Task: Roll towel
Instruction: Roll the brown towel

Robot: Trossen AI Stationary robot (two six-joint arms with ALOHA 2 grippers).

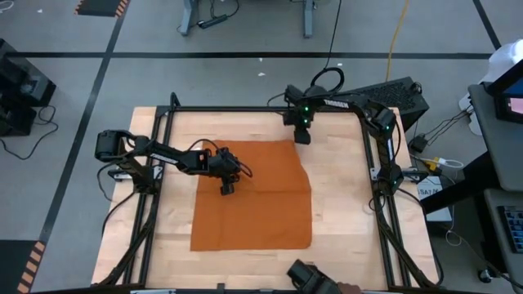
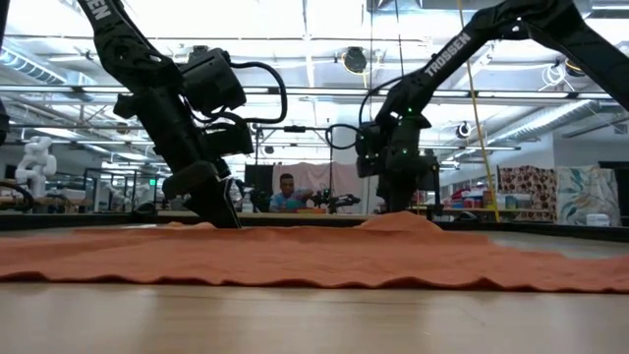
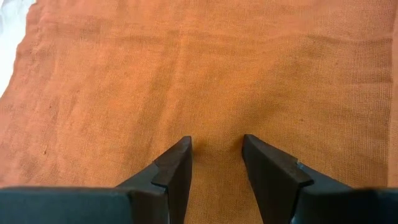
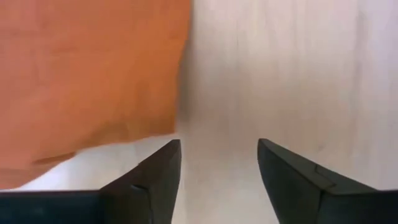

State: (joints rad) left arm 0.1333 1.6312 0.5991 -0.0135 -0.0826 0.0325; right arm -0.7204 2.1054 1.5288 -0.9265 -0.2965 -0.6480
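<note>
The burnt-orange towel (image 1: 253, 196) lies spread flat on the wooden table (image 1: 351, 212), and I see no tag on it. My left gripper (image 1: 226, 188) is open and points down over the towel's far left part, its fingertips close to the cloth (image 3: 199, 68). My right gripper (image 1: 302, 137) is open at the towel's far right corner. In the right wrist view its fingers stand over bare wood beside the towel's edge (image 4: 177, 93). In the low view the towel (image 2: 295, 258) has a small hump (image 2: 398, 222) under the right gripper (image 2: 398, 205). My left gripper comes at the towel's flat top from above with its fingers (image 3: 180, 155) apart. I cannot tell whether the fingertips touch the cloth.
A black frame (image 1: 245, 110) runs along the table's far and side edges. A dark object (image 1: 315, 278) sits at the near edge. Bare wood lies to the towel's right and near side. A person (image 2: 287, 192) shows in the room far behind the table.
</note>
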